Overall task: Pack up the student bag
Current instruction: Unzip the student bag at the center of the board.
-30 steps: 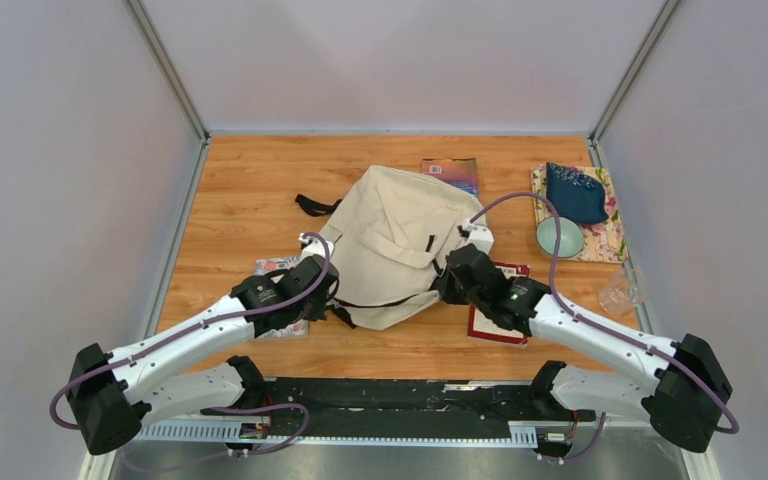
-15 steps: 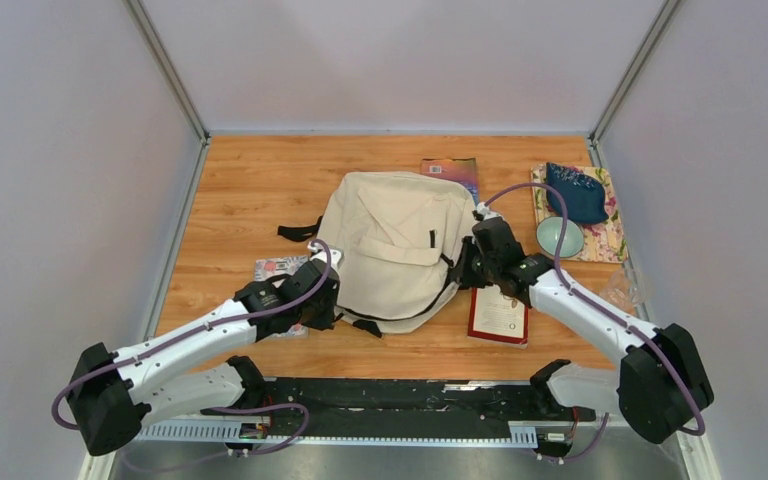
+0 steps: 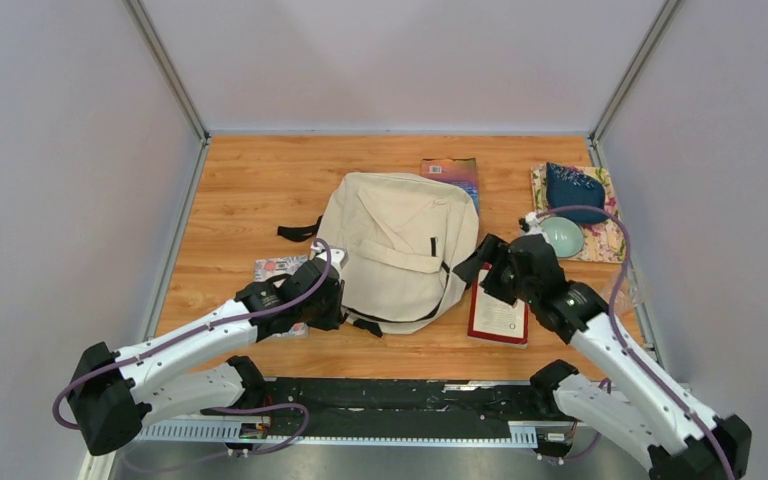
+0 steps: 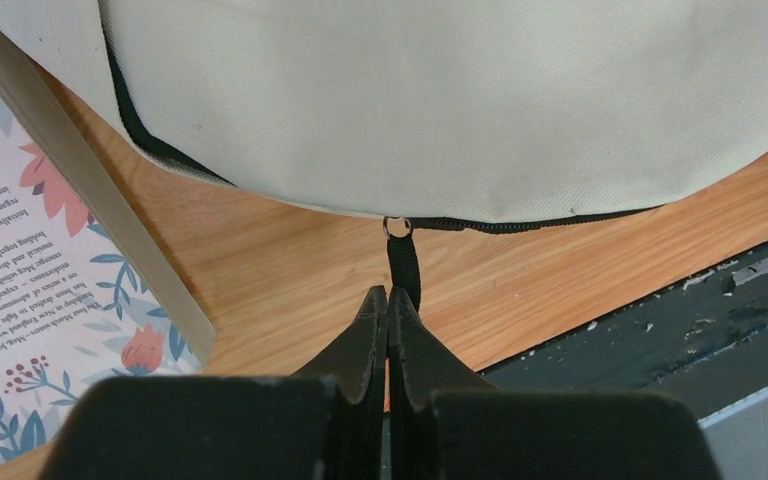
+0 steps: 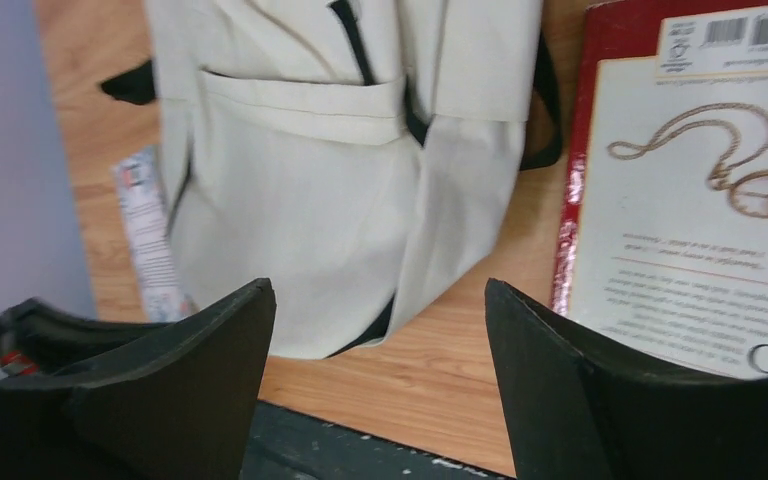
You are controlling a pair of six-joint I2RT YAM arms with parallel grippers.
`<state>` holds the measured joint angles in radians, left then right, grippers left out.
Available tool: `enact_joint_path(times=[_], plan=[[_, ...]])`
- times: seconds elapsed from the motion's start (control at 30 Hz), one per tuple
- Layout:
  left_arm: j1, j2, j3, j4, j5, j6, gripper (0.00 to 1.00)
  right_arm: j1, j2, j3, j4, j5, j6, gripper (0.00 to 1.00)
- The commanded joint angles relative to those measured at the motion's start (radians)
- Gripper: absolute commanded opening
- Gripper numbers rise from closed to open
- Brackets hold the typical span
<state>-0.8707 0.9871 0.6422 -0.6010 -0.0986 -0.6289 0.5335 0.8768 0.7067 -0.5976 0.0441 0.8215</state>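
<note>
Cream student bag point(image 3: 395, 250) freed at right.
Right tool point(image 5: 380, 300) now apart, back over red book point(image 3: 498, 318); left tool point(image 4: 389, 296) stays clamped on zip pull point(image 4: 403, 262).

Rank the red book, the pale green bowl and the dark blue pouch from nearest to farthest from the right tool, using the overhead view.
1. Red book: lies just on the near side of the right tool.
2. Pale green bowl: off to the right and farther back.
3. Dark blue pouch: behind the bowl, at the far right corner.
</note>
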Motion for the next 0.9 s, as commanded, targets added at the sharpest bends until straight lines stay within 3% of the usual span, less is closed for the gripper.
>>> enact_joint_path(times=[0.0,0.17,0.43,0.6,0.77,0.87], plan=[[-0.005,-0.001,0.008,0.023,0.04,-0.011,0.0,0.008,-0.185,-0.154,0.106,-0.11,0.233,0.8],[-0.007,0.002,0.014,0.02,0.04,0.003,0.0,0.186,-0.266,-0.299,0.281,-0.089,0.514,0.78],[-0.007,-0.005,0.017,0.021,0.045,0.0,0.0,0.537,-0.009,-0.271,0.436,0.155,0.789,0.79],[-0.01,-0.007,0.02,0.021,0.056,0.003,0.0,0.579,0.168,-0.25,0.566,0.163,0.935,0.79],[-0.014,-0.022,0.02,0.017,0.056,0.001,0.0,0.577,0.293,-0.211,0.644,0.253,0.941,0.79],[-0.014,-0.031,0.025,0.01,0.057,0.005,0.0,0.565,0.335,-0.174,0.636,0.278,0.918,0.71]])
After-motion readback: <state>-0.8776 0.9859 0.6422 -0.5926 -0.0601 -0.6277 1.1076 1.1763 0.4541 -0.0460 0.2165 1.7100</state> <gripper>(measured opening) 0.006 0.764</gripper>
